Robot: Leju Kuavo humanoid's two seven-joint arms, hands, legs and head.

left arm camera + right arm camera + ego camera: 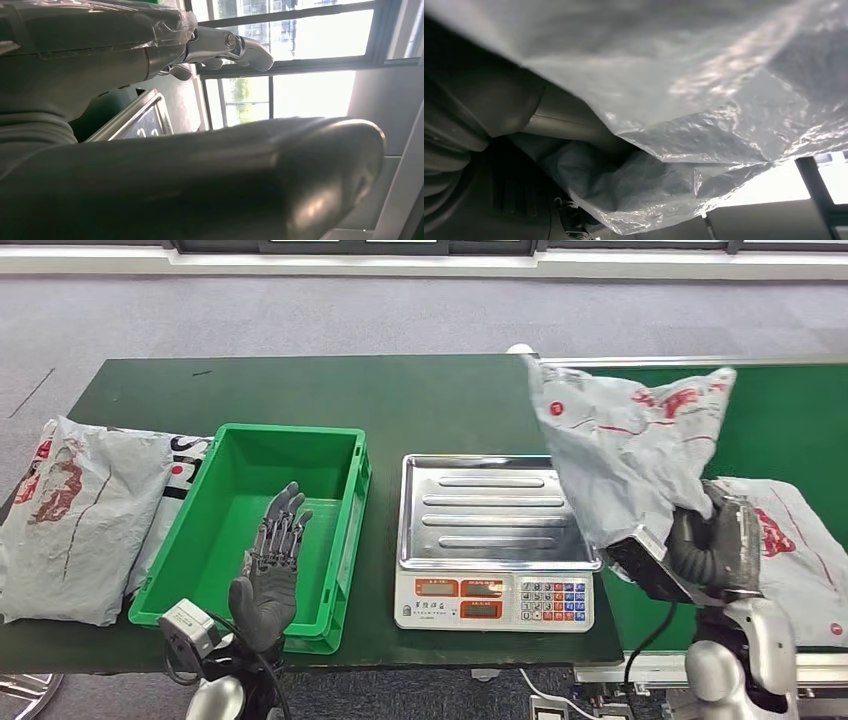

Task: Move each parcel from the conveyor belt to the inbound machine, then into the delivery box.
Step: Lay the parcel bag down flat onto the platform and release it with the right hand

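Note:
My right hand (712,540) grips a grey plastic parcel (622,445) with red print and holds it lifted above the right edge of the scale (490,540), partly over the green conveyor belt (790,430). In the right wrist view the crinkled grey parcel (684,100) drapes over the hand. A second grey parcel (800,550) lies on the belt beside that hand. My left hand (272,575) is raised palm-forward with fingers spread and nothing in it, in front of the green delivery box (265,530); its thick thumb (210,185) fills the left wrist view.
The scale has a steel tray and a keypad front, standing at the table's right end. Two grey parcels (75,510) lie on the green table (330,390) left of the box. Grey carpet lies beyond the table.

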